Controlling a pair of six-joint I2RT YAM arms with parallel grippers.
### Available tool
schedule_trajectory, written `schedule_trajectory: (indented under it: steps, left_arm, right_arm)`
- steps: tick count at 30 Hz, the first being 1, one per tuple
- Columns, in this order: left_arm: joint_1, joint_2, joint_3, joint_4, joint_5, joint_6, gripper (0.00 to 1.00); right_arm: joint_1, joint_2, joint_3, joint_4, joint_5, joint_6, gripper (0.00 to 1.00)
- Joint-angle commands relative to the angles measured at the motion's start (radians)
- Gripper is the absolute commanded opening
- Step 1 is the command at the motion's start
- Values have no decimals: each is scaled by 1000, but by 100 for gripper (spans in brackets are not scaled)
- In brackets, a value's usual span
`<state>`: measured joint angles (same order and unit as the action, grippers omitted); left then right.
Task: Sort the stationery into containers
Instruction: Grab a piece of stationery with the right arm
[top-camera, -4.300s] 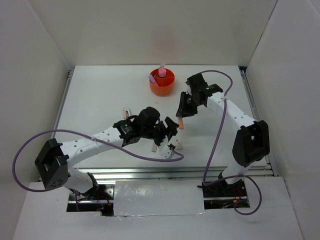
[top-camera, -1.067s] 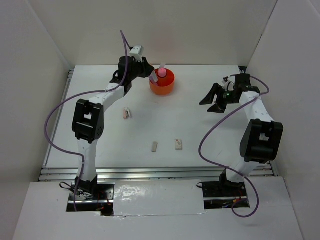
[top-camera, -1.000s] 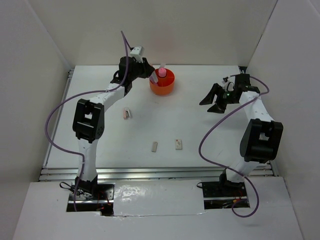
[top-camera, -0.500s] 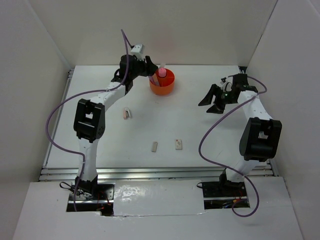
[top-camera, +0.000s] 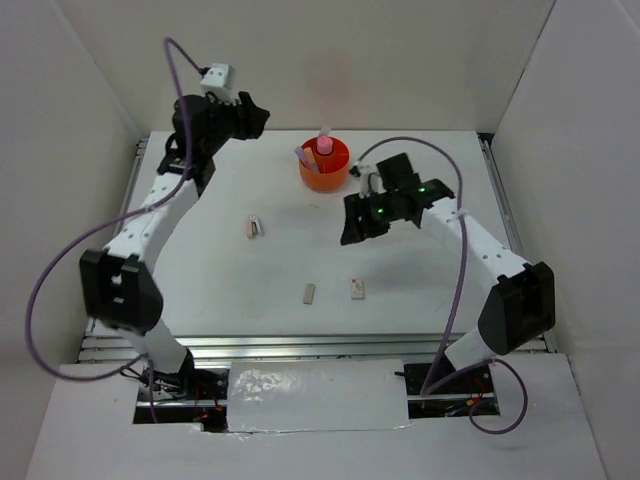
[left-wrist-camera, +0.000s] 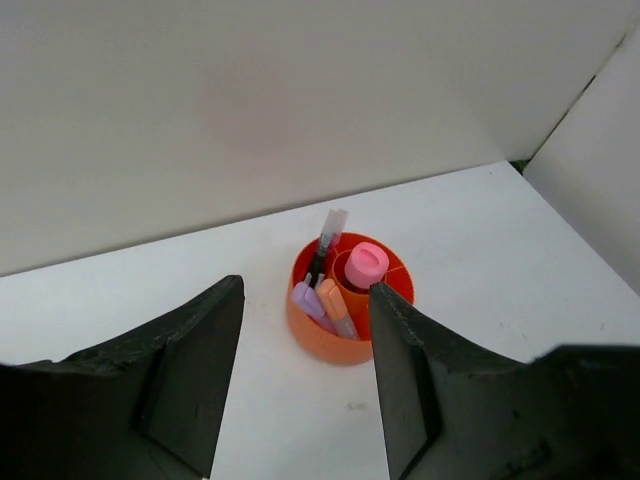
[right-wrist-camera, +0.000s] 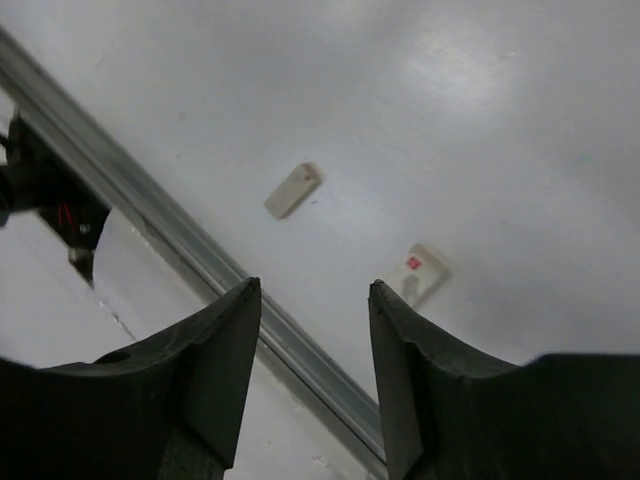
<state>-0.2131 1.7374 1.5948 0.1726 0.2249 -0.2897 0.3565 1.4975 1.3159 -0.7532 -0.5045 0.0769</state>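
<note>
Holding the sorted pieces: a round bright orange plastic tub with inner dividers, at the middle of the far edge of the white tabletop.
Tub contents: a stubby pink glue-stick tube stands upright in the central ring. A thin dark pen with a pale top, a lilac marker and an orange-pink marker lean in the compartment beside it.
Loose on the tabletop: a small pink and white stapler lies left of centre. A small beige eraser and a small white eraser with a red mark lie near each other but not touching, toward the middle of the near edge.
Left gripper: raised over the far-left corner, well apart from the tub and facing it. Its jaws are apart with nothing between them.
Right gripper: hanging above the tabletop just right of centre, between the tub and the two near erasers. Its jaws are apart and empty.
Near edge: a grey metal rail runs along it, past the beige eraser in the right wrist view.
</note>
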Motion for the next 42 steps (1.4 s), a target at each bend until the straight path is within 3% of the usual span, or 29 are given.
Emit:
schedule_trajectory:
  steps: [1, 4, 5, 9, 12, 18, 32, 35, 39, 42]
  left_arm:
    - [14, -259, -154, -39, -74, 119, 65]
    - [52, -425, -319, -100, -104, 97, 73]
    - [61, -468, -358, -132, -102, 90, 84]
    - [96, -666, -501, -220, -133, 83, 98]
    - [113, -742, -544, -263, -153, 75, 99]
    - [127, -860, -644, -317, -160, 43, 99]
    - [132, -829, -685, -288, -151, 7, 99]
    - [133, -829, -696, -277, -141, 4, 99]
    - [133, -832, -717, -252, -116, 9, 99]
    - [132, -829, -725, -211, -81, 40, 99]
  right_arm:
    - [146, 56, -9, -28, 132, -13, 56]
    - [243, 128, -14, -6, 167, 85, 61]
    - [299, 147, -4, -6, 211, 130, 61]
    - [423, 251, 19, 0, 346, 260, 63]
    - [504, 320, 46, -12, 420, 304, 59]
    - [522, 463, 174, -67, 419, 322, 51]
    - [521, 630, 244, -100, 406, 336, 46]
    - [515, 639, 249, -103, 408, 327, 34]
    - [484, 603, 264, -104, 399, 284, 2]
    - [429, 514, 298, -97, 400, 238, 0]
